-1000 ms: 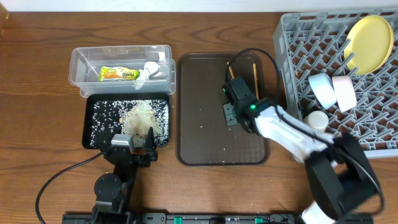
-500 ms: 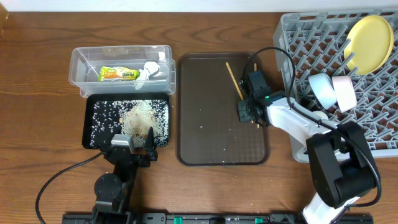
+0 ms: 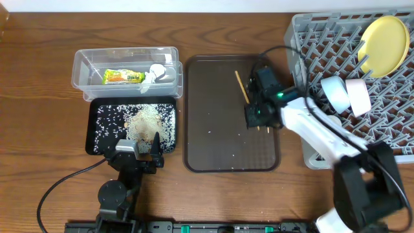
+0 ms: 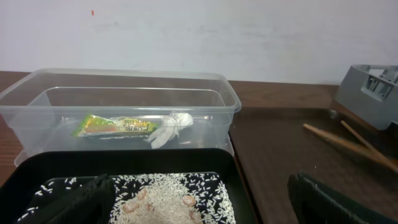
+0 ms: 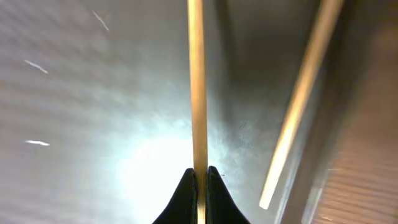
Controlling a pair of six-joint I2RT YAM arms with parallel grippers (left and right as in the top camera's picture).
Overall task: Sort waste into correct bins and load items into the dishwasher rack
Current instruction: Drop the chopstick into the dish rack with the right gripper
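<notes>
Just above the dark brown serving tray [image 3: 213,136] is a thin wooden chopstick [image 3: 241,86], and my right gripper [image 3: 254,115] is shut on its near end. The right wrist view shows both fingertips pinching this chopstick [image 5: 198,93] at the right gripper [image 5: 199,179]; the second chopstick [image 5: 301,106] lies loose to its right. My left gripper [image 3: 139,150] stands open over the near edge of the black tray [image 3: 94,133], which holds rice grains [image 4: 163,198]. The clear tub [image 4: 124,102] holds the snack wrapper [image 4: 111,126] and white scrap [image 4: 168,127].
The grey dishwasher rack [image 3: 310,45] stands at the right, with the yellow plate [image 3: 385,35] upright at its far corner and a white bowl [image 3: 334,92] beside a pale bowl [image 3: 358,96]. A few grains lie scattered on the brown tray.
My right gripper has slid rightward across the brown tray and shut on the end of one chopstick. The left arm has not moved.
</notes>
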